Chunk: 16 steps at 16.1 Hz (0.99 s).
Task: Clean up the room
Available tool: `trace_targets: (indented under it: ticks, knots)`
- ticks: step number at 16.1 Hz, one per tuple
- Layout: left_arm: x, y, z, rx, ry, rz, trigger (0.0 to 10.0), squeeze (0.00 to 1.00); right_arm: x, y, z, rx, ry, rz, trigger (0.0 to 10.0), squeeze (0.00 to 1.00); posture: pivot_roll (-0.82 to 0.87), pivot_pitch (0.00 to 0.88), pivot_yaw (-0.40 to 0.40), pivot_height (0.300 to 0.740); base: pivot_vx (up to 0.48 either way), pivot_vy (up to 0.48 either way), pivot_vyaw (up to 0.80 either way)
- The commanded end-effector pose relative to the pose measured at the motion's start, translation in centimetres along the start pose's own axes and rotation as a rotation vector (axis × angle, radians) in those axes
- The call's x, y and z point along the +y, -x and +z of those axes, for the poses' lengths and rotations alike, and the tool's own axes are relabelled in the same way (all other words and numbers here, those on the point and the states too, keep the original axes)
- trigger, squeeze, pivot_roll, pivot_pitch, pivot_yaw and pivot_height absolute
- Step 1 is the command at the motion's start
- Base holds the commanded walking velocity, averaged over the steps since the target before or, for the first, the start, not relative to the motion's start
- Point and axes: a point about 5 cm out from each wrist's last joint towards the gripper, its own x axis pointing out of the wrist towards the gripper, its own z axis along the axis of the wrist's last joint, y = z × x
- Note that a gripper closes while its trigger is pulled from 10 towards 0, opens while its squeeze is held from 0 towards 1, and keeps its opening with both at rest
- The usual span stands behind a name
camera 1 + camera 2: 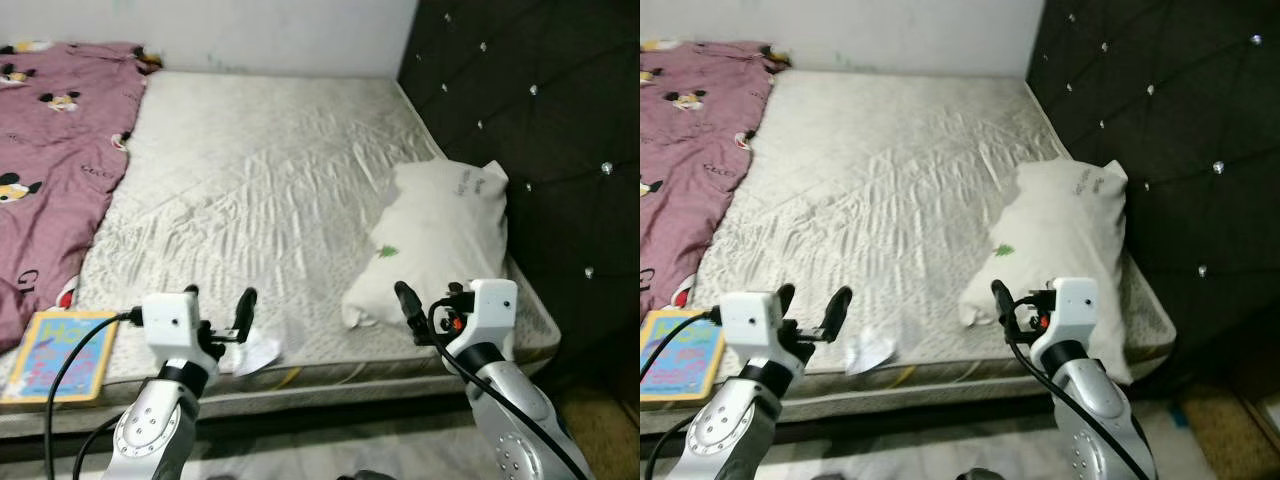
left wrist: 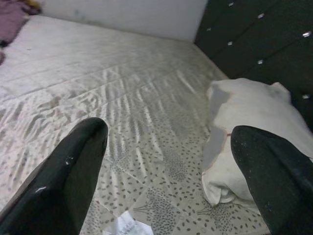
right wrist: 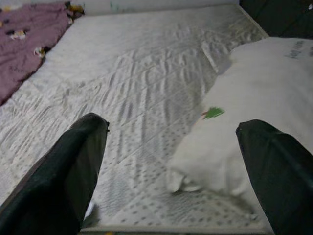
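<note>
Both jaws apart at mattress [image 1: 270, 190] edge — pillow [image 1: 440, 240] right, wide bare middle.

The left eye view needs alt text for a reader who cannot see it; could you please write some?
Two open robot hands, left hand and right hand, hover at the near edge of a bare mattress. A white pillow, crumpled paper, maroon blanket and colourful book lie there.

Even, soft indoor light; head views blurred, right wrist view slightly blurred.
</note>
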Motion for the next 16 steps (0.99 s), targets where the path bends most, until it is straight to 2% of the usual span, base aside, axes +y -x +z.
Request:
trace_targets:
  ticks: [1,5,10,14,16]
  knots:
    - [0.49,0.39,-0.04,0.008,-0.013,0.021,10.0,0.0,0.47,-0.02,0.33,-0.012,-0.005,0.012,10.0,0.0,-0.04,0.142,-0.104,0.74,0.0,0.48,0.0]
    - [0.41,0.44,0.12,-0.001,-0.016,0.011,10.0,0.0,0.56,0.03,0.34,-0.012,-0.008,0.014,10.0,0.0,-0.05,0.148,-0.102,0.74,0.0,0.48,0.0]
    - [0.43,0.39,0.16,-0.001,-0.015,0.008,10.0,0.0,0.58,-0.05,0.32,-0.009,-0.006,0.01,10.0,0.0,-0.05,0.147,-0.099,0.74,0.0,0.0,0.0]
    - [0.42,0.31,0.15,-0.001,-0.015,0.008,10.0,0.0,0.57,-0.14,0.31,-0.011,-0.014,0.012,10.0,0.0,-0.05,0.144,-0.1,0.74,0.0,0.0,-0.67]
    - [0.45,0.31,0.14,-0.001,-0.013,0.007,10.0,0.0,0.59,-0.15,0.31,-0.011,-0.015,0.013,10.0,0.0,-0.05,0.142,-0.099,0.74,0.0,0.0,0.0]
